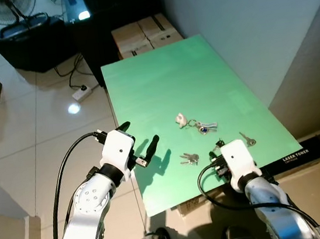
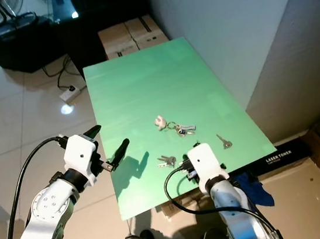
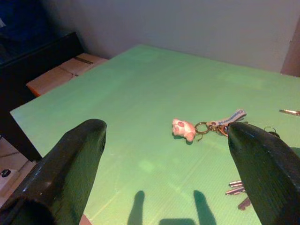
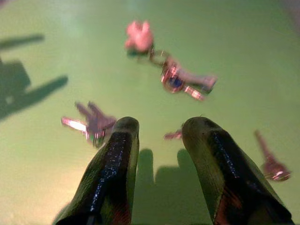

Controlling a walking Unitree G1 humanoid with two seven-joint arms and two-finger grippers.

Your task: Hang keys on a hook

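Note:
A keychain with a pink pig charm point(image 1: 181, 119) and a strap with keys point(image 1: 206, 127) lies mid-table on the green tabletop point(image 1: 160, 78). A loose bunch of keys point(image 1: 189, 159) rests nearer the front edge, and a single key point(image 1: 247, 139) lies to the right. My left gripper point(image 1: 139, 137) hovers open over the table's left edge, pointing toward the pig charm point(image 3: 183, 129). My right gripper point(image 4: 161, 126) is open low over the front of the table, between the key bunch point(image 4: 91, 124) and the single key point(image 4: 269, 161), with nothing between its fingers.
A grey wall runs along the table's right side. Cardboard boxes point(image 1: 145, 33) sit behind the far end, beside a black cabinet point(image 1: 25, 40). A power strip point(image 1: 83, 93) with cables lies on the tiled floor at left. A toner box point(image 1: 295, 158) sits under the front right corner.

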